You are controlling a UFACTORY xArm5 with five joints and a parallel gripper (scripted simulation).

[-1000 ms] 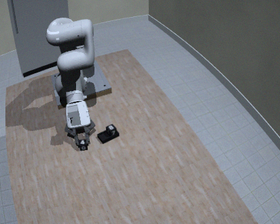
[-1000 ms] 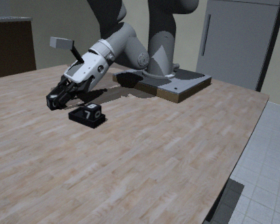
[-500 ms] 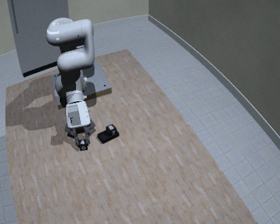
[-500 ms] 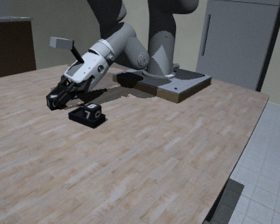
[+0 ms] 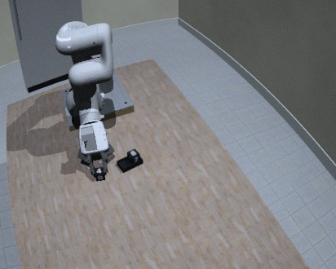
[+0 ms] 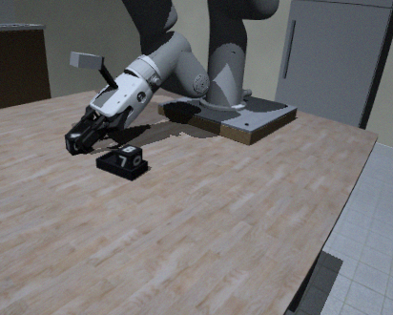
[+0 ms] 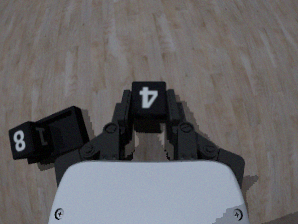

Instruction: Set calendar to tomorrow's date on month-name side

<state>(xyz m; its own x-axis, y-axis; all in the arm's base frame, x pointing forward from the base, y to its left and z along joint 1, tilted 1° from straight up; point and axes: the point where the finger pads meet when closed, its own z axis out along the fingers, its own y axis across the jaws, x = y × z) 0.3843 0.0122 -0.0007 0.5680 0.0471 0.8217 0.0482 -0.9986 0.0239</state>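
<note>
A black tray [image 5: 122, 167] [image 6: 112, 168] [image 7: 83, 134] lies flat on the table. One black cube [image 5: 133, 155] [image 6: 129, 157] [image 7: 21, 142] stands in one end of it, with an 8 on top. In the exterior view a 7 and a 0 show on its sides, and in the wrist view the 7 faces the tray's vacant half. My gripper [image 5: 99, 169] [image 6: 81, 141] [image 7: 149, 100] is shut on a second black cube [image 5: 99, 174] [image 6: 73, 143] [image 7: 148, 98], beside the tray. A white 4 faces the wrist camera, upside down there. Contact between that cube and the table cannot be told.
The wooden table top [image 5: 160, 212] [image 6: 201, 205] [image 7: 225, 60] extends around the tray and the gripper. The arm's base plate [image 5: 121, 102] [image 6: 265, 119] stands behind them. A grey fridge [image 5: 50, 41] [image 6: 335, 57] stands beyond the table.
</note>
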